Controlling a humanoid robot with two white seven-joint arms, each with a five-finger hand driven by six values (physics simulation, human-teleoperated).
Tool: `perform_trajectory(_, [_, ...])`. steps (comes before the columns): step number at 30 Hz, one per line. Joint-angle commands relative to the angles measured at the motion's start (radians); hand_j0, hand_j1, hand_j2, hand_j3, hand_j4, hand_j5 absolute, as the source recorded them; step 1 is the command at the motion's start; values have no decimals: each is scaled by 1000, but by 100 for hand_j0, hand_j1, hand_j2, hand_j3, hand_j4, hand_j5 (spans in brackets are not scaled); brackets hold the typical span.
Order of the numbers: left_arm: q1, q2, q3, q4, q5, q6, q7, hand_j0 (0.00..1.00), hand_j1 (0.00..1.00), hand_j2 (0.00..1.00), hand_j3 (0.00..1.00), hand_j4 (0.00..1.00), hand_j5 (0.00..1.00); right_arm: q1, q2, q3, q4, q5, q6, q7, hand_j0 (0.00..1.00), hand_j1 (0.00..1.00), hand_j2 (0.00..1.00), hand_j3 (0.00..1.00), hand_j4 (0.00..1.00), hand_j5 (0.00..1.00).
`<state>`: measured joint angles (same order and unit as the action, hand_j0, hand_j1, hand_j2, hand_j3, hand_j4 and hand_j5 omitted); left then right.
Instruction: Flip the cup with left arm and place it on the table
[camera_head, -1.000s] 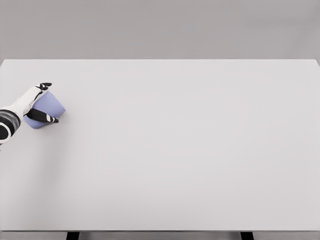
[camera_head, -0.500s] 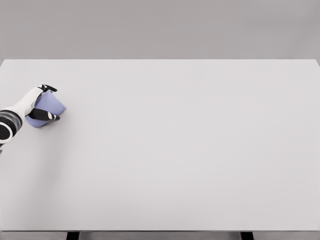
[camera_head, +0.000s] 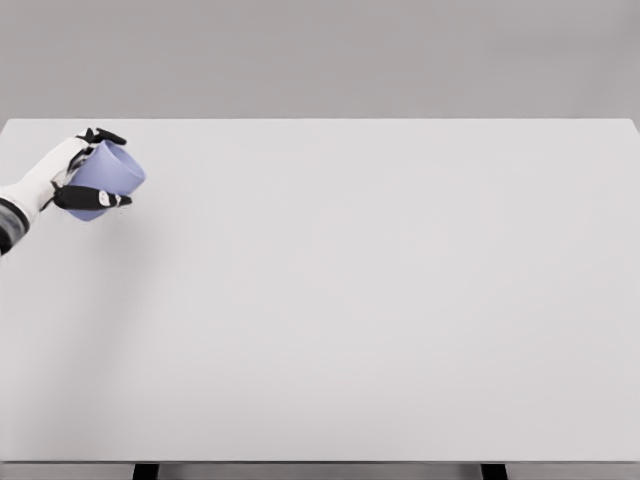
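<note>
One cup (camera_head: 108, 178) only, at upper left of the frame, gripped by the left hand (camera_head: 78, 175). Held tilted, wide end toward upper right, narrow end toward lower left behind the lower finger. Appears lifted clear of the table (camera_head: 360, 300), though contact cannot be ruled out from this single view. Dark fingers (camera_head: 92, 199) curled round the wall from below, with other dark tips (camera_head: 103, 134) hooked over the upper rim: a firm wrap, not a fingertip pinch. Arm entering from the left edge, white shell with a dark band near the wrist. No right arm anywhere in view.

Judged to be mid-flip: grasp made, cup raised and partly rotated, not yet set down. Next move probably calls for more wrist roll until the cup's axis stands vertical, then a slow descent and a flat landing before any release. Likely worth keeping the grip steady through the turn, since a smooth wall could slip under loose fingers.

Lavender-blue, matte, plain tapered cylinder, no handle, no pattern; looks like thin rigid plastic, light to carry. Hard to tell which end is the open mouth. Pale grey table, flat and featureless, filling most of the frame, with two dark legs peeking at the bottom edge. Grey backdrop above.
</note>
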<state>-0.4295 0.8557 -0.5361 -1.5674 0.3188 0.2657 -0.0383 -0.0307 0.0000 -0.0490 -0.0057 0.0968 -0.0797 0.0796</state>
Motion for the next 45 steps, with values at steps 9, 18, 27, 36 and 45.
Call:
perform_trajectory(9, [-11,-32,-56,75,217,-430,-166,46,46,46,46,46,46,0,0,0,0,0,0,0,100,100,100,100,100,100])
perform_trajectory(18, [-181,-293,-107,521,405,-672,-573,47,47,47,47,47,47,0,0,0,0,0,0,0,100,100,100,100,100,100])
perform_trajectory(27, [-270,-504,67,782,546,-548,-573,47,47,47,47,47,47,0,0,0,0,0,0,-1,100,100,100,100,100,100])
perform_trajectory(36, [-270,-639,102,846,437,-575,-573,46,46,46,46,46,46,0,0,0,0,0,0,0,100,100,100,100,100,100])
perform_trajectory(45, [-262,-696,102,885,396,-599,-573,46,46,46,46,46,46,0,0,0,0,0,0,0,100,100,100,100,100,100])
